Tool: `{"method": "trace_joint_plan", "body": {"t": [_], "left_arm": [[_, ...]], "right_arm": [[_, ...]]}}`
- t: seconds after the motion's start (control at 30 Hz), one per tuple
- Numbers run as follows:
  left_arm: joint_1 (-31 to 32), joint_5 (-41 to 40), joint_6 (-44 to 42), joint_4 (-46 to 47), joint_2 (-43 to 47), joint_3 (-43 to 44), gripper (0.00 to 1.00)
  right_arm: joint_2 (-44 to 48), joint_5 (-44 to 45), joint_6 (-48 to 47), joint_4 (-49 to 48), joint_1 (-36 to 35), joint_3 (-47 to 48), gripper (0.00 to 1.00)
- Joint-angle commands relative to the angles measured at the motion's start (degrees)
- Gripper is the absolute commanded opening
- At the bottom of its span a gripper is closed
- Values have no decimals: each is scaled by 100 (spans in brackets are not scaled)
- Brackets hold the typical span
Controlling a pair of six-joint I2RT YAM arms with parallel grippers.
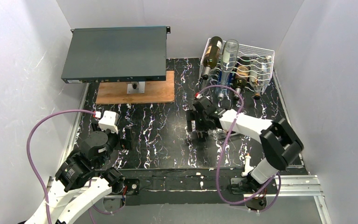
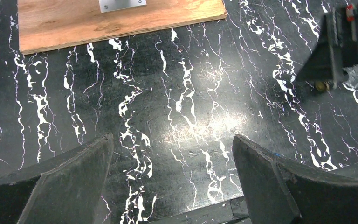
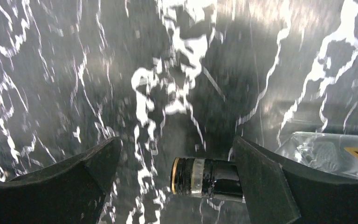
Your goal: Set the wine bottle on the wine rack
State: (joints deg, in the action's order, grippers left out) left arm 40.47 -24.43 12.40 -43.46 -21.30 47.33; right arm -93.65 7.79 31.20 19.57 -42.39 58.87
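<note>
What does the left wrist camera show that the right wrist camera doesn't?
Only left wrist: a wooden board with a metal bracket on it, and part of the right arm. Only right wrist: a close view of the wine bottle lying on its side, its capped neck in the gap. Both: the black marbled tabletop, and an open gripper gripping nothing, the left gripper and the right gripper.

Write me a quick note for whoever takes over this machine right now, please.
Left end effector: open, empty, above the table.
Right end effector: open; the neck of a wine bottle lying on the table sits between its fingers, not gripped.
Wine rack: far right corner, holding several bottles.
Done: nothing yet for this bottle.
Left: grip it, lift it, lay it in a free cradle.
</note>
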Motion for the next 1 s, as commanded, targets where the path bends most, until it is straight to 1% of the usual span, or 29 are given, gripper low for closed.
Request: {"method": "trace_joint_plan", "body": {"t": [0.0,0.07,0.13,0.27,0.37,0.4,0.47,0.5,0.57,0.63,0.73,0.8,0.9,0.97], "left_arm": [[14,4,-71,66,39,-40,99],[14,22,-71,74,33,-42,99],[15,54,-80,78,25,-50,99],[12,115,-80,101,-22,-49,99],[13,122,-88,99,-26,-49,99],[14,115,-89,97,-31,-49,99],[14,84,-88,94,-11,-49,99],[9,72,-89,93,0,-49,99],[11,46,-88,92,29,-55,99],[7,43,-89,92,43,-57,99],[14,60,-89,88,44,-57,99],[14,61,-87,92,39,-57,99],[7,68,-80,92,46,-57,99],[16,69,-80,92,52,-57,99]], "right_arm": [[840,-41,345,594,-161,-641,100],[1227,-12,379,844,-176,-881,100],[1640,161,353,1194,-176,-910,100],[2255,615,132,1627,-174,-530,100],[2566,1368,184,1845,-165,-121,100],[2635,1855,498,2007,-172,-14,100],[2683,2917,1494,2746,-75,166,100],[2704,3240,1983,3103,37,204,100],[2801,3474,2526,3369,316,123,100],[2970,3406,2827,3436,652,-82,100],[3245,2974,2905,3343,1427,-513,100],[3307,2532,2759,3163,1800,-730,100],[3256,1996,2669,2855,1977,-1020,100],[3166,1894,2733,2815,1980,-1067,100]]}}
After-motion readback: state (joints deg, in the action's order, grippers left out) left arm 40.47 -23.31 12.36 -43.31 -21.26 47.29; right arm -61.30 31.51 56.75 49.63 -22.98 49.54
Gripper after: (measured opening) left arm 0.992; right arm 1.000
